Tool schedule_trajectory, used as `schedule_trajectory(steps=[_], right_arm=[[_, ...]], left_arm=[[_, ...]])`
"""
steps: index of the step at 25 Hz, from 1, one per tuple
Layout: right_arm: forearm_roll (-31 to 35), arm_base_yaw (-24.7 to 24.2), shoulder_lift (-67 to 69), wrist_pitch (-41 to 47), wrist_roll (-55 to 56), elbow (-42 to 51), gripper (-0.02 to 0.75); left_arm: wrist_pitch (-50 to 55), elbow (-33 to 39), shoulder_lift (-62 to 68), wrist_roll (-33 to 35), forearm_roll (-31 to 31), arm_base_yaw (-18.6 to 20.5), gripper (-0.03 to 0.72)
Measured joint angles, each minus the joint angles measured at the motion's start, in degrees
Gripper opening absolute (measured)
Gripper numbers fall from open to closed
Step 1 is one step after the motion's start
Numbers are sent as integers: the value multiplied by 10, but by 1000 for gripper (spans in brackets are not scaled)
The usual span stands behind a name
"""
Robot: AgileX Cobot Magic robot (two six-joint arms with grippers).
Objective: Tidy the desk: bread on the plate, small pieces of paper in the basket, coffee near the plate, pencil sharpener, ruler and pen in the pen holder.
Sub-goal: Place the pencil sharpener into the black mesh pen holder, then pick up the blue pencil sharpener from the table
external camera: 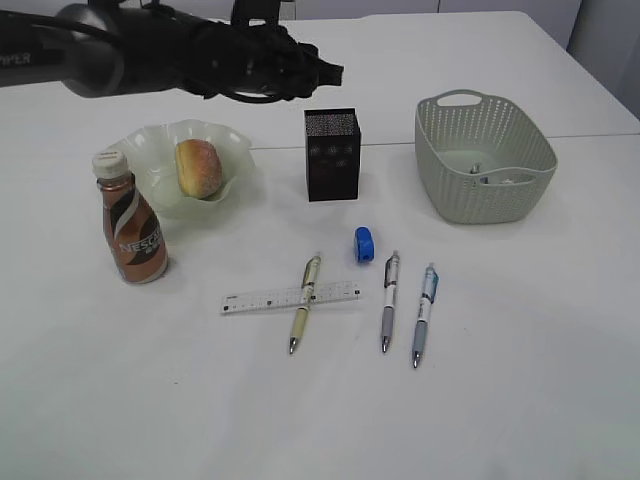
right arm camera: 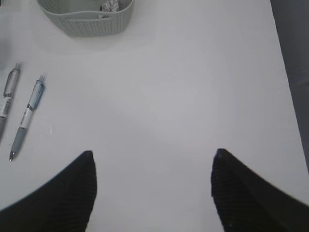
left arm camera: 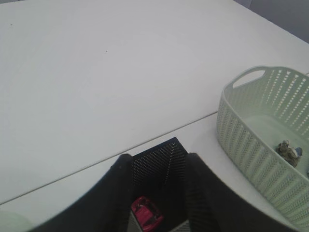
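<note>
Two fingers [left arm camera: 116, 193] of the left gripper [left arm camera: 157, 193], apart and empty, are hovering over the pen holder [left arm camera: 159, 164]; the sharpener [external camera: 364, 244] is lying nearer, so I would descend squarely astride it; the right gripper [right arm camera: 152, 188] is gaping idle.

The white bench [external camera: 520, 380] carries the plate [external camera: 160, 195], coffee [external camera: 130, 232], pen holder [external camera: 332, 155] and basket [external camera: 485, 155] toward its far edge. Nearer lie the pencil sharpener [external camera: 364, 244], the ruler [external camera: 255, 300] crossed by one pen [external camera: 305, 316], and two more pens [external camera: 389, 300] [external camera: 425, 314] side by side.
</note>
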Motion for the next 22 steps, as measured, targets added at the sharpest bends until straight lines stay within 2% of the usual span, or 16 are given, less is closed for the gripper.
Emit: schedule_trajectory(steps=[7,17,22], right_arm=[[49,0,0,1,0,0,573],[141,0,18,2,0,0,574],[193,1,44,-2,0,0,574]], left_arm=[[115,0,-59,0,0,0,263],[352,0,-124,0,-9,0,260],[459,0,-136,0,-60,0,259]])
